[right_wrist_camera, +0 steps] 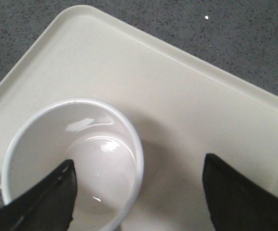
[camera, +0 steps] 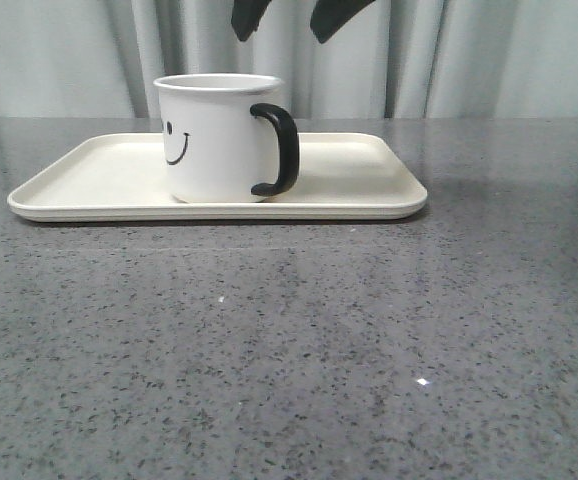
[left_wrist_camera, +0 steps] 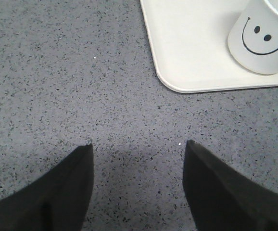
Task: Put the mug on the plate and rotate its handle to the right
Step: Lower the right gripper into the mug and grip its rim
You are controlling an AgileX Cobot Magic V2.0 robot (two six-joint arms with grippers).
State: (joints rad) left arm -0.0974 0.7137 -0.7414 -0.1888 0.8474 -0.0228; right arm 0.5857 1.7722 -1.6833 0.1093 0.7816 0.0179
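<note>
The white mug (camera: 214, 140) with the black smiley face stands upright on the cream plate (camera: 369, 200). Its black handle (camera: 282, 150) points right. My right gripper (camera: 287, 20) hangs open and empty above the mug, apart from it. In the right wrist view the gripper (right_wrist_camera: 138, 163) is over the mug's open mouth (right_wrist_camera: 71, 154) and the plate (right_wrist_camera: 201, 106); one finger is over the mug, the other over the plate, and the handle is hidden. My left gripper (left_wrist_camera: 138, 144) is open and empty over bare table, near the plate's corner (left_wrist_camera: 177, 72) and the mug (left_wrist_camera: 261, 43).
The grey speckled tabletop (camera: 289, 350) stretches in front of the plate. Grey curtains (camera: 489, 60) hang behind the table's far edge.
</note>
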